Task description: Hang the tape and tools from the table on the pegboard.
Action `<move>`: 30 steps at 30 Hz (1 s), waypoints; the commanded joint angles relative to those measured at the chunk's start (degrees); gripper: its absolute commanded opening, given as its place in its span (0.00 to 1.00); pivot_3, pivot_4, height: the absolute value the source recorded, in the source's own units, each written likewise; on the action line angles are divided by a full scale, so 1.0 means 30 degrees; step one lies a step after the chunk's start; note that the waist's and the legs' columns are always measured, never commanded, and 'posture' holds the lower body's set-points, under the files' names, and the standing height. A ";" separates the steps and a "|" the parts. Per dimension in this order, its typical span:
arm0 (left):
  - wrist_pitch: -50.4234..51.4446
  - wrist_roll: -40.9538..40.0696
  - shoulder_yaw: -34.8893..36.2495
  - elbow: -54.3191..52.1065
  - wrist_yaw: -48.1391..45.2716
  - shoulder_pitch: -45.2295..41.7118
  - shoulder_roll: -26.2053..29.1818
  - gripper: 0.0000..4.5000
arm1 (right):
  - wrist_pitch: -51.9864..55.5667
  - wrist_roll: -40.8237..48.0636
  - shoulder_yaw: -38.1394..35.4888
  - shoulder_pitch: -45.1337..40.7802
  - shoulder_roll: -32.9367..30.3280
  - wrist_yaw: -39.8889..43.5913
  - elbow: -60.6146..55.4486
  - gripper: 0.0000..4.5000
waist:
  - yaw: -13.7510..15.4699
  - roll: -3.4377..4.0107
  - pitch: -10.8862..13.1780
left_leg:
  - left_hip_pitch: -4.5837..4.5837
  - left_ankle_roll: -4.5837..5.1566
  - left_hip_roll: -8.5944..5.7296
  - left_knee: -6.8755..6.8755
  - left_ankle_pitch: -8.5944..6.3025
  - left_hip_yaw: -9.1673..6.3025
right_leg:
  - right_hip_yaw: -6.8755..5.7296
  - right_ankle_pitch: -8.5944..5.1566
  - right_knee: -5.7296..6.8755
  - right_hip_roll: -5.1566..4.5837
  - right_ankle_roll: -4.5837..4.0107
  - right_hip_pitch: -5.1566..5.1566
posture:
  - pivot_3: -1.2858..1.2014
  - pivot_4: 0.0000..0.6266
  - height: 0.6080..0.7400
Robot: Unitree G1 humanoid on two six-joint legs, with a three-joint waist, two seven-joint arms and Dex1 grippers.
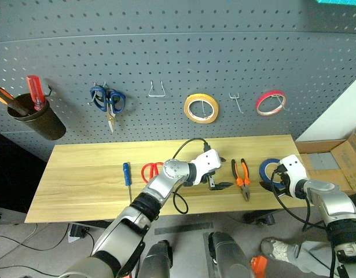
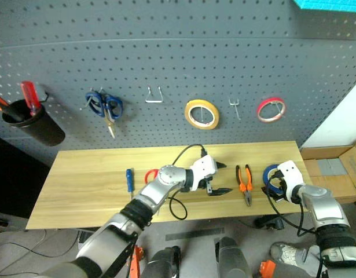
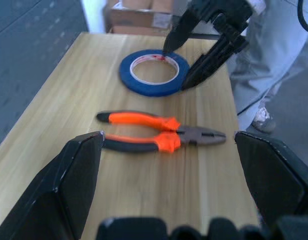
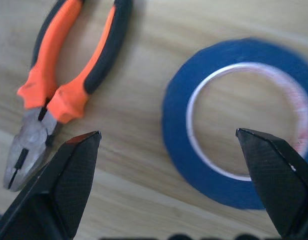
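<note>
Right end effector (image 4: 169,145) open over tape (image 4: 234,122) | thin blue ring, white inner rim

A dark grey perforated wall panel (image 1: 183,52) fills the back of the room, and a pale white wall (image 1: 340,116) meets it at the right. Below lies a grey floor (image 1: 50,240) with loose dark cables (image 1: 27,237) at the left. At the right, open cardboard boxes (image 1: 340,159) stand beside the wood top, holding what may be grey packing. A turquoise patch (image 2: 328,4) shows at the upper edge. The light is even and soft.
</note>
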 commanded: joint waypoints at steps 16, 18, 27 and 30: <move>-0.3335 0.0802 0.1418 0.3908 -0.1773 -0.2370 -0.1867 1.00 | -0.2731 -0.1231 0.0500 -0.4301 0.0903 0.1807 0.7187 0.81 | -0.0226 -0.0051 0.0622 | -0.0091 0.0062 -0.0002 0.0150 -0.0040 0.0086 | 0.0066 0.0075 0.0023 -0.0034 0.0117 -0.0056 | 0.41 0.51 1.00; -0.3314 0.0841 0.1475 0.3821 -0.1946 -0.2300 -0.1821 1.00 | -0.2867 -0.1257 0.0416 -0.4550 0.0955 0.1842 0.7571 0.65 | -0.0232 -0.0052 0.0623 | -0.0084 0.0062 0.0000 0.0152 -0.0040 0.0085 | 0.0067 0.0076 0.0034 -0.0030 0.0118 -0.0056 | 0.41 0.51 1.00; -0.3596 0.0647 0.2164 0.3697 -0.2164 -0.2649 -0.1979 1.00 | -0.3042 -0.1243 -0.0084 -0.4669 0.0975 0.1514 0.7938 0.08 | -0.0222 -0.0030 0.0600 | -0.0090 0.0059 0.0003 0.0164 -0.0038 0.0090 | 0.0074 0.0088 0.0032 -0.0038 0.0129 -0.0058 | 0.41 0.42 1.00; -0.3456 0.0250 0.2553 0.2613 -0.2301 -0.2138 -0.1787 1.00 | -0.2640 -0.1222 -0.0267 -0.3016 0.0764 0.1000 0.4928 0.08 | -0.0190 0.0030 0.0520 | -0.0098 0.0055 0.0006 0.0165 -0.0036 0.0089 | 0.0071 0.0098 0.0039 -0.0041 0.0121 -0.0076 | 0.40 0.33 1.00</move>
